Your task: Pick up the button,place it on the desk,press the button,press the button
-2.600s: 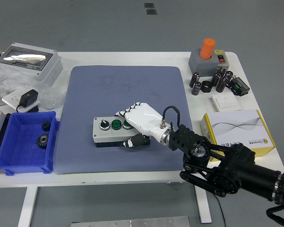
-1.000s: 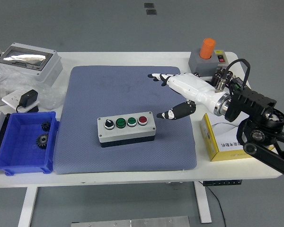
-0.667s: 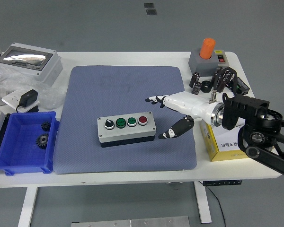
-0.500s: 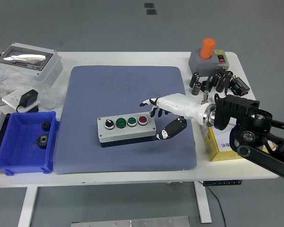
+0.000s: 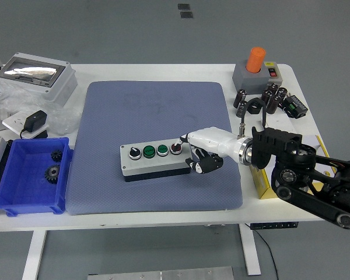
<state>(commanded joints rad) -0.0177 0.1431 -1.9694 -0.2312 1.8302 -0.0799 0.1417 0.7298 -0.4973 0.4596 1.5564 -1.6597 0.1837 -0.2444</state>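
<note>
A grey button box [image 5: 156, 158] with a black knob, two green buttons and a red button [image 5: 175, 148] lies on the blue-grey mat [image 5: 154, 111]. My right hand [image 5: 197, 150], white with black fingertips, reaches in from the right. Its index finger is stretched out with the tip on the red button, and the other fingers are curled under beside the box's right end. It grasps nothing. The left arm is out of the picture.
A blue bin [image 5: 29, 175] with gears stands at the left, a grey enclosure [image 5: 32, 74] and a charger behind it. At the right lie a white and yellow box [image 5: 262, 181], capacitors [image 5: 268, 99] and an orange emergency-stop unit [image 5: 256, 69].
My right hand came down and left from above the mat's right side to the box; its spread fingers curled and the index tip now rests on the red button.
</note>
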